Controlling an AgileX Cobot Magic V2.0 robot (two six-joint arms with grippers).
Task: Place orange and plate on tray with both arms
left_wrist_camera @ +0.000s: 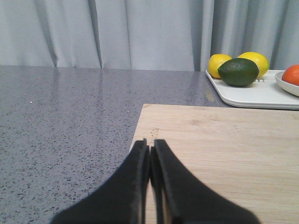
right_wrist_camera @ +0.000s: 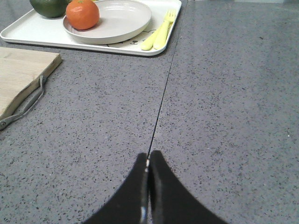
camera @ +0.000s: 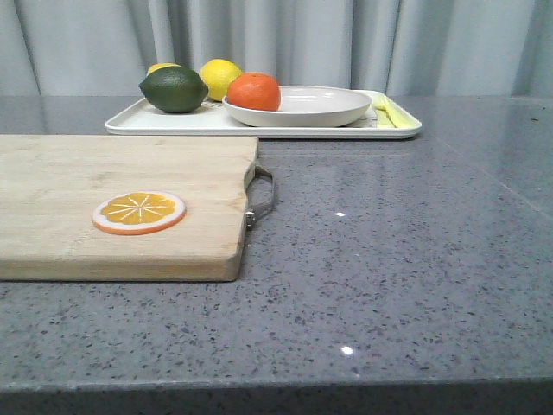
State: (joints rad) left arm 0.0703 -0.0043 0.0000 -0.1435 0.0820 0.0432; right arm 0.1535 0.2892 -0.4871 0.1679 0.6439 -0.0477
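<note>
The orange (camera: 254, 91) rests on the left part of the off-white plate (camera: 311, 106), and the plate lies on the white tray (camera: 173, 123) at the back of the table. In the right wrist view the orange (right_wrist_camera: 82, 14), plate (right_wrist_camera: 121, 21) and tray (right_wrist_camera: 28, 32) lie far ahead. The left wrist view catches the orange (left_wrist_camera: 293, 74) at its edge, on the tray (left_wrist_camera: 252, 95). My left gripper (left_wrist_camera: 150, 143) is shut and empty by the cutting board's left edge. My right gripper (right_wrist_camera: 149, 156) is shut and empty above bare counter. Neither arm shows in the front view.
A wooden cutting board (camera: 86, 186) with a metal handle (camera: 262, 197) lies at the left, carrying a flat orange slice disc (camera: 139, 212). On the tray sit a dark green lime (camera: 174, 89), yellow lemons (camera: 221, 78) and yellow cutlery (camera: 386, 112). Grey curtains hang behind.
</note>
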